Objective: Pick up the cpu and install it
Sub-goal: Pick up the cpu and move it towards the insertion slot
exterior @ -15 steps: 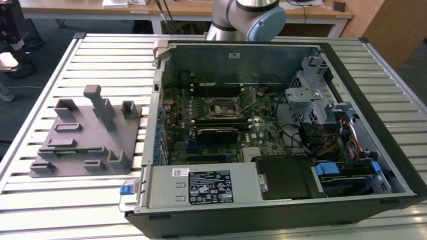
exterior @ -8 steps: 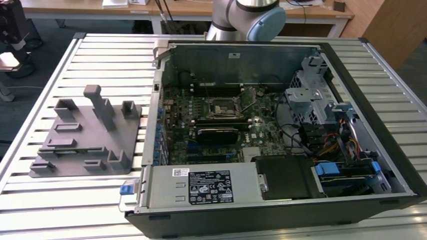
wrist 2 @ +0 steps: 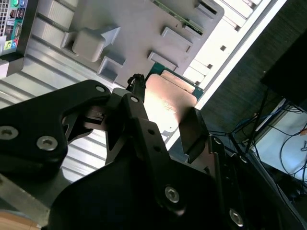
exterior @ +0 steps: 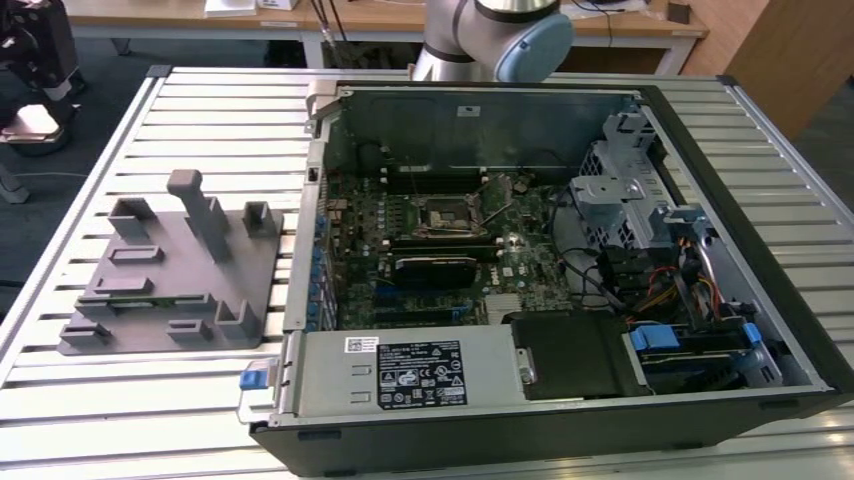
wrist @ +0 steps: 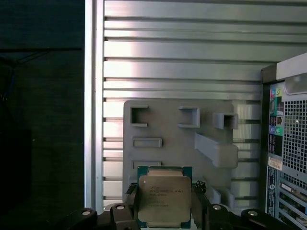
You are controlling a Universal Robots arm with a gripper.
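The cpu (wrist: pixel 164 197), a flat square chip with a silvery top and green rim, sits between my gripper's (wrist: pixel 165 203) two black fingers, which are shut on its opposite edges. In the second wrist view the cpu (wrist 2: pixel 169 101) shines between the fingers (wrist 2: pixel 135 98), with the gripper (wrist 2: pixel 164 114) held well above the grey fixture (wrist 2: pixel 134 28). The fixture (wrist: pixel 163 129) lies far below the chip in the first wrist view. In the exterior view, the black socket frame (exterior: pixel 445 215) sits mid-motherboard inside the open computer case (exterior: pixel 561 420).
The grey fixture (exterior: pixel 174 280) with upright blocks stands on the slatted metal table (exterior: pixel 200 110), on the exterior view's left of the case. The arm's base (exterior: pixel 494 40) rises behind the case. The case's rear panel (wrist: pixel 288 143) shows beside the fixture.
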